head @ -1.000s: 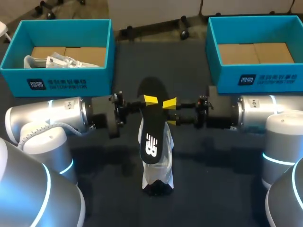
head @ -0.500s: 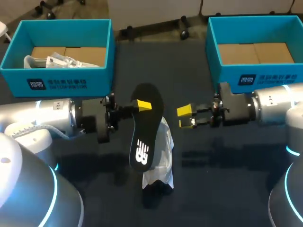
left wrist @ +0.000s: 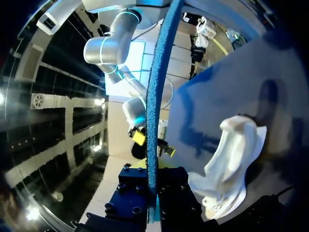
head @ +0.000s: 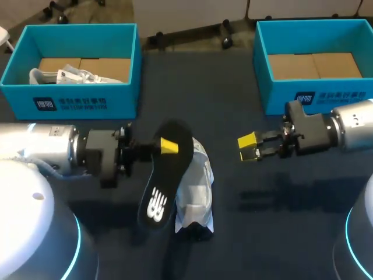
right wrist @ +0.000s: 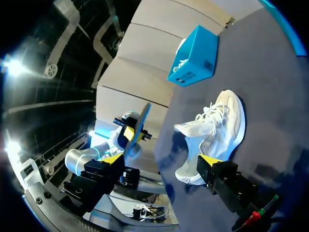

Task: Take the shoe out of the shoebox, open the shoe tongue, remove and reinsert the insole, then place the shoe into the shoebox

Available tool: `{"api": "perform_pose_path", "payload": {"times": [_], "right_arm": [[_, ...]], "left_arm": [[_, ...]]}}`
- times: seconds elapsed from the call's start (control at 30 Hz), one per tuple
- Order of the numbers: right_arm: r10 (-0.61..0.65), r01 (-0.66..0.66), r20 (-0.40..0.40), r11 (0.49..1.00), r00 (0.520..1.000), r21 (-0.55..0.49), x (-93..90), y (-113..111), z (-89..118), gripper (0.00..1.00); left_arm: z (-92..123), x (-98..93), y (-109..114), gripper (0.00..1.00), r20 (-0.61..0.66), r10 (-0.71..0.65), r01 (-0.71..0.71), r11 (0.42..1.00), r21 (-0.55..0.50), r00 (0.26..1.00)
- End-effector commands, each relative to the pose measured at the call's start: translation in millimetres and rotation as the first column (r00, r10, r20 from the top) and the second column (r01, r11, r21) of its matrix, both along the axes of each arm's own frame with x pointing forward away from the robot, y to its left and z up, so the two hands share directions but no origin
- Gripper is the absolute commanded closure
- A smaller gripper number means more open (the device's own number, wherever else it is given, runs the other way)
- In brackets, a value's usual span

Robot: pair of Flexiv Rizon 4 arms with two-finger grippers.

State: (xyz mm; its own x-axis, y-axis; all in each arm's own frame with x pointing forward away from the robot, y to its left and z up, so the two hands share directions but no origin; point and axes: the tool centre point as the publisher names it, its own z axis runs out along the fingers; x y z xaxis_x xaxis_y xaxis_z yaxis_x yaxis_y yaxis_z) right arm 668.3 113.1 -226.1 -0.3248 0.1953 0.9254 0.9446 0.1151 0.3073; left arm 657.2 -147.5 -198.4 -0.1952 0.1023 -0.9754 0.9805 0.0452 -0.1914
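On the dark table, the left shoebox and the right shoebox, both blue, carry white print on their front walls. The white shoe lies outside both, near the middle. The black insole, with a white logo, seems lifted just beside it, clamped in the left hand. The right hand is spread and empty.

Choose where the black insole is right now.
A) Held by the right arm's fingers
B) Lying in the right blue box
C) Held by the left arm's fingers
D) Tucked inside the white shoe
C: the left fingers pinch the insole by its edge, outside the shoe, while the right fingers stand open and empty.
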Motion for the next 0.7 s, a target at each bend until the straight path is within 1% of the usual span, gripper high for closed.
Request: {"api": "perform_pose_path", "payload": {"times": [0.03, 0.13, 0.23, 0.3, 0.33, 0.37, 0.7], "right_arm": [[0.091, -0.089, 0.074, 0.995, 0.993, -0.035, -1.6, -0.6, -3.0, 0.0], [0.218, -0.197, 0.155, 0.97, 0.964, -0.141, -3.4, -11.1, -0.6, 0.0], [0.341, -0.289, 0.194, 0.923, 0.92, -0.255, -3.5, -21.1, 0.8, 0.0], [0.423, -0.335, 0.222, 0.876, 0.878, -0.346, -4.0, -25.7, 2.4, 0.0], [0.477, -0.372, 0.226, 0.844, 0.849, -0.386, -5.0, -27.1, 2.3, 0.0], [0.538, -0.423, 0.212, 0.805, 0.816, -0.415, -6.7, -28.0, 0.7, 0.0], [0.538, -0.423, 0.212, 0.805, 0.816, -0.415, -6.7, -28.0, 0.7, 0.0]], "left_arm": [[-5.1, -26.2, 19.7, 1.0, -0.021, 0.003, -0.002, 0.999, 0.05, 1.0], [-8.5, -34.3, 22.7, 1.0, -0.032, 0.016, -0.013, 0.996, 0.087, 0.999], [-11.2, -43.8, 23.2, 1.0, -0.044, 0.023, -0.018, 0.994, 0.105, 0.999], [-13.2, -50.5, 22.9, 1.0, -0.078, 0.018, -0.01, 0.995, 0.103, 0.997], [-14.6, -53.5, 22.7, 1.0, -0.107, 0.004, 0.006, 0.996, 0.092, 0.994], [-15.2, -55.5, 22.6, 1.0, -0.124, -0.004, 0.015, 0.996, 0.091, 0.992], [-15.2, -55.5, 22.6, 1.0, -0.124, -0.004, 0.015, 0.996, 0.091, 0.992]]}}
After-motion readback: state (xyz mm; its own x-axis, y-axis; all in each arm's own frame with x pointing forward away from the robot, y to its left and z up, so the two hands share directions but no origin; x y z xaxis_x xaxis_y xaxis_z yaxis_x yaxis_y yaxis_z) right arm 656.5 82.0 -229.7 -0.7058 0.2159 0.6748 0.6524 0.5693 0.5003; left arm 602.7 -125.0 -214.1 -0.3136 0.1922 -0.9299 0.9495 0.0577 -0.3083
